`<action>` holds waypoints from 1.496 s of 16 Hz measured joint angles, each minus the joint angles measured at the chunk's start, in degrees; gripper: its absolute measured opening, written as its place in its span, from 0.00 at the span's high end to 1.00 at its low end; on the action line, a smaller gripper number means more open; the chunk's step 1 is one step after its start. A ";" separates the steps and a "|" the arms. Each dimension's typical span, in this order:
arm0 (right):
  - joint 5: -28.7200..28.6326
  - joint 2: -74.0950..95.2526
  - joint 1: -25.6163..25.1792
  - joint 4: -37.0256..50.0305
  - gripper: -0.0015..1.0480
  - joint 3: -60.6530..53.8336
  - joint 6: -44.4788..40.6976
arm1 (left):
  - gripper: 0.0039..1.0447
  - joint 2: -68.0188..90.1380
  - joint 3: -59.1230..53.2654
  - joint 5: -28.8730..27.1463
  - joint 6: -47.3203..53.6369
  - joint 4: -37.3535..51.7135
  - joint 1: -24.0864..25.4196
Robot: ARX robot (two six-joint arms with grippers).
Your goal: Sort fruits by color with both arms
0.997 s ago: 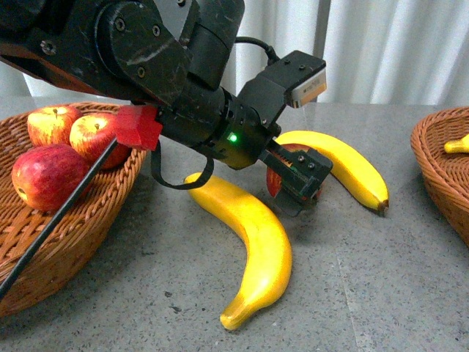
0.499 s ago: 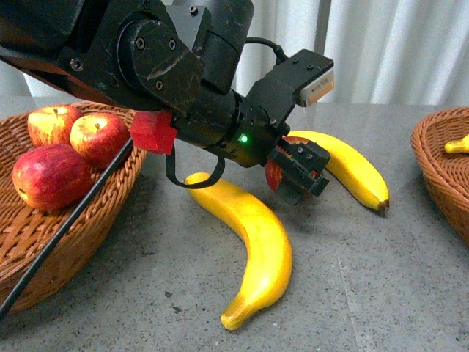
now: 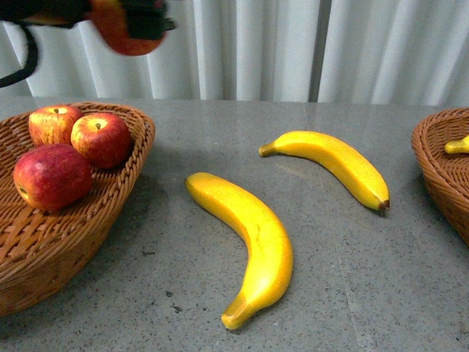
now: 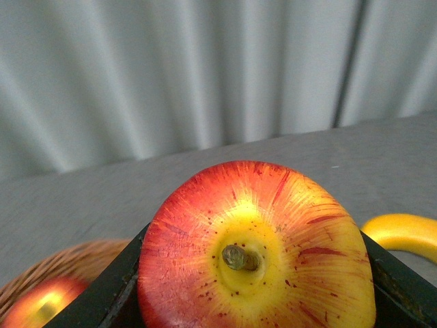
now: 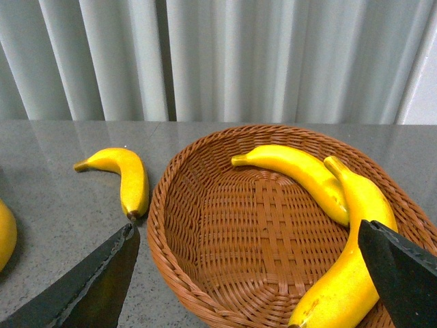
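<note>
Red apple [image 3: 126, 33], clamped in your left gripper [image 3: 143, 18], hangs high by the apple basket [image 3: 143, 128] — blurred, cut off at the edge — while your right gripper [image 5: 246, 232] gapes wide over the banana basket [image 5: 160, 225].

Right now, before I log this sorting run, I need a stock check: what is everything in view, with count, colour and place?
basket apples: 3, red with yellow, in the left basket
held apple: 1, red streaked yellow, raised off the table on the left
table bananas: 2, yellow, on the table between the baskets
basket bananas: 2, yellow, in the right basket
left basket: 1, brown wicker, table's left end
right basket: 1, brown wicker, table's right end
table: 1, grey speckled
curtain: 1, white, pleated, behind the table
left jaws: black, shut on the held apple
right jaws: black, open, empty, above the right basket
</note>
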 joint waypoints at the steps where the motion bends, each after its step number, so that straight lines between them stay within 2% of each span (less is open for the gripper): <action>1: 0.00 -0.02 0.00 -0.02 0.06 0.00 0.00 | 0.34 -3.19 -3.98 -3.85 -3.02 -0.72 2.49; 3: 0.00 -0.02 0.00 0.00 0.06 0.00 0.00 | 0.34 -10.34 -12.55 -7.15 -9.49 -2.32 7.76; 4: 0.00 -0.02 0.00 -0.02 0.06 0.00 0.00 | 0.34 -12.83 -15.04 -7.13 -11.58 -3.13 8.79; 7: 0.02 0.00 0.00 -0.02 0.06 0.00 0.00 | 0.34 -14.75 -20.72 -8.02 -17.14 -4.57 8.15; 8: 0.00 -0.02 0.00 -0.02 0.06 0.00 0.00 | 0.27 -14.75 -20.87 -7.98 -17.92 -4.52 7.54; 10: 0.00 -0.02 0.00 -0.02 0.06 0.00 0.00 | 0.05 -16.17 -20.90 -8.00 -18.12 -4.39 6.64; 11: 0.00 -0.02 0.00 0.00 0.06 0.00 0.00 | 0.07 -17.55 -21.16 -7.82 -18.10 -3.34 6.08; 15: 0.00 -0.02 0.00 -0.02 0.06 0.00 0.00 | 0.06 -28.52 -25.14 -0.37 -17.38 -3.74 6.62; 17: 0.00 0.00 0.00 -0.02 0.06 0.00 0.00 | 0.06 -40.70 -27.71 3.19 -14.60 -6.80 12.15; 18: 0.00 -0.02 0.00 -0.02 0.06 0.00 0.00 | 0.09 -43.65 -29.42 5.42 -12.85 -5.60 14.58; 19: 0.02 -0.02 0.00 0.02 0.06 0.00 0.00 | 0.22 -48.59 -33.53 7.54 -8.76 -3.82 17.35; 21: 0.02 0.00 0.00 -0.02 0.06 0.00 0.00 | 0.28 -50.53 -35.63 7.54 -7.43 -3.72 17.66; 24: 0.02 -0.02 0.00 0.00 0.06 0.00 0.00 | 0.65 -55.63 -42.42 8.13 -4.39 -3.10 17.29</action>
